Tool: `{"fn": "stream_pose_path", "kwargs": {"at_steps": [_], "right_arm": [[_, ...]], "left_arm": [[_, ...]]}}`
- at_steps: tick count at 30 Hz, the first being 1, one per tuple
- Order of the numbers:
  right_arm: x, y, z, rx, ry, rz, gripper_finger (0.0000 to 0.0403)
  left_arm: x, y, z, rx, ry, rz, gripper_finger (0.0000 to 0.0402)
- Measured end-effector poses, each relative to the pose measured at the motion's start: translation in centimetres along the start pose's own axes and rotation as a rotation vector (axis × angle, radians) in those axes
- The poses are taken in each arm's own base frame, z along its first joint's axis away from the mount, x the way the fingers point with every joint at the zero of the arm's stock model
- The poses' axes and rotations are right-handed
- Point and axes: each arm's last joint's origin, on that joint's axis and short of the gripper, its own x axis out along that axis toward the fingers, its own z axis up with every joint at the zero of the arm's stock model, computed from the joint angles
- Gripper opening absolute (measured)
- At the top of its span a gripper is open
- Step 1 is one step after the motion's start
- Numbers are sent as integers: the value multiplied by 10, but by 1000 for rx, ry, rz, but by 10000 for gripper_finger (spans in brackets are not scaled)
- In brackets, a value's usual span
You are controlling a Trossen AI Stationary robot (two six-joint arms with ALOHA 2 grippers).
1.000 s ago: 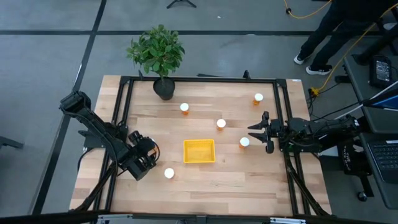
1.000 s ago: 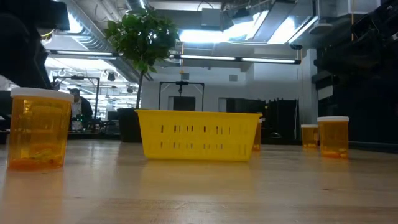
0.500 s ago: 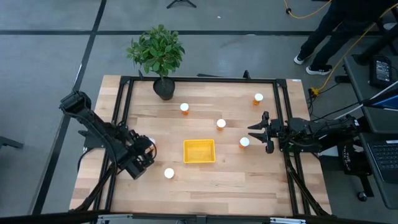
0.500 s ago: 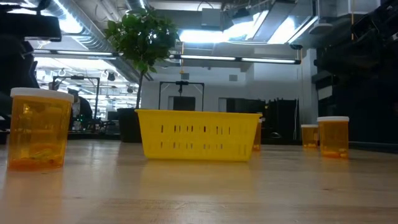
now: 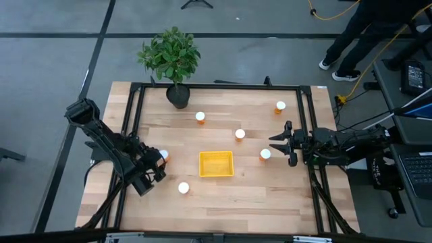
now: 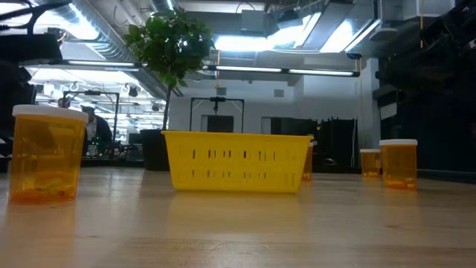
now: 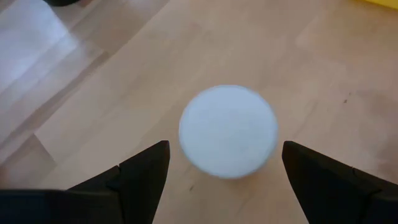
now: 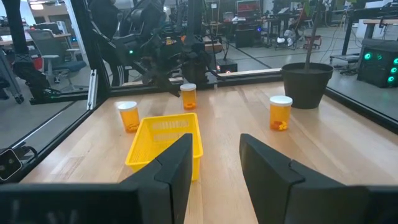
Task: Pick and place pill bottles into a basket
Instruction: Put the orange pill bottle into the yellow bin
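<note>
Right now your left gripper (image 7: 224, 180) hangs spread wide above a bottle (image 7: 228, 130), one dark finger (image 7: 140, 177) on each side of its white cap and clear of it. From overhead, that bottle (image 5: 163, 155) stands on the table's (image 5: 270, 196) left part, just beyond the left gripper (image 5: 156, 164) and well left of the basket (image 5: 216, 163). You have another bottle (image 5: 183, 187) nearer the front edge, left of the basket; at table height it looms large on the left (image 6: 46, 152) while the basket (image 6: 236, 161) sits mid-table with nothing visible inside. Your right gripper (image 5: 281, 142) waits over the table's right side, fingers parted and holding nothing, with a bottle (image 5: 265, 154) just off its tips. Three more bottles stand farther back: one (image 5: 239, 133) behind the basket, one (image 5: 200, 117) near the plant pot (image 5: 178, 96), and one (image 5: 280, 106) toward the far right corner. Beyond the table's far right corner, a person's legs (image 5: 351, 40) show on the floor.
</note>
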Motion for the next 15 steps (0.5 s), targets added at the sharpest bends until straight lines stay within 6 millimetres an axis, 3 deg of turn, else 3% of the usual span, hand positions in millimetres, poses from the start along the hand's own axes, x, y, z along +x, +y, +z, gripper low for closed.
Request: {"fn": "stream_pose_path", "kwargs": {"at_steps": [15], "right_arm": [[0,0,0,0,0,0,137]], "left_arm": [[5,-1,1,-30,-27,12,306]]}}
